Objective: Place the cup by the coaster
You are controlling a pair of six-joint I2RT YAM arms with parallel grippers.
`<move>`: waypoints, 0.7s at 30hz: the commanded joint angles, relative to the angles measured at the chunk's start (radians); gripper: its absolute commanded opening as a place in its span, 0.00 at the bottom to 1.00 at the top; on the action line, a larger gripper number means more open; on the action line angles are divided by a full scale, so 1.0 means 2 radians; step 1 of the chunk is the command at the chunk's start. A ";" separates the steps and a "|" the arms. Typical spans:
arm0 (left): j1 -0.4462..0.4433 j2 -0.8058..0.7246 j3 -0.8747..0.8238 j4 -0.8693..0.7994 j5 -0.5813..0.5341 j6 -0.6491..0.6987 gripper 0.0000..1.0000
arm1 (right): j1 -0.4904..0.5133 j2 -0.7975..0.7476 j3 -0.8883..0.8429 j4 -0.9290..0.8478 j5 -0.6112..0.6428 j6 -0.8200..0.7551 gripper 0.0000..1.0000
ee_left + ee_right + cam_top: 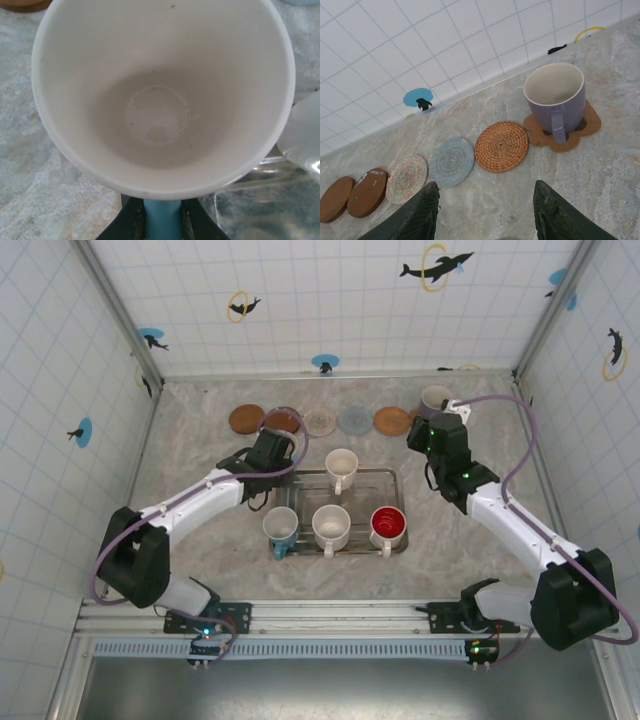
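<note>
**Left arm holds a white cup just short of the brown coasters**

The left gripper (163,222) is almost fully closed. Its two dark fingers pinch the blue handle (162,216) of a white cup (160,100). The wrist camera looks straight down into the cup's empty mouth, so the cup appears upright, with the handle pointing back toward the arm. I cannot tell whether its base rests on the marbled tabletop (40,175) or hangs just above it.

Seen from above, this gripper sits between a clear tray (378,488) holding four other cups and a row of coasters along the back wall. A brown coaster (247,420) lies just beyond the gripper, toward the back wall and slightly left. A darker brown coaster (284,422) sits beside it. A sliver of brown shows at the top left of the wrist view, close to the cup's far rim.

The right gripper (486,187) is about half open and holds nothing. It hovers well to the right, facing a purple mug (555,95) that stands on a cork coaster (580,131).

The left arm is clearly nearer to the brown coasters. The next move looks like a short carry away from the robot. The cup would then be set down on the leftmost brown coaster.
</note>
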 commanded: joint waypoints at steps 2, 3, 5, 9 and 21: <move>0.008 0.014 0.042 0.023 -0.019 0.009 0.00 | -0.004 0.009 -0.008 0.029 -0.007 0.005 0.53; 0.010 0.016 0.046 0.023 -0.018 0.010 0.00 | -0.004 0.010 -0.009 0.031 -0.009 0.005 0.53; 0.020 0.023 0.054 0.025 -0.013 0.014 0.00 | -0.004 0.012 -0.008 0.035 -0.012 0.005 0.53; 0.040 0.034 0.069 0.030 0.002 0.018 0.00 | -0.006 0.018 -0.007 0.039 -0.021 0.005 0.53; 0.107 0.090 0.145 0.034 0.018 0.040 0.00 | -0.016 0.029 -0.007 0.047 -0.040 0.007 0.53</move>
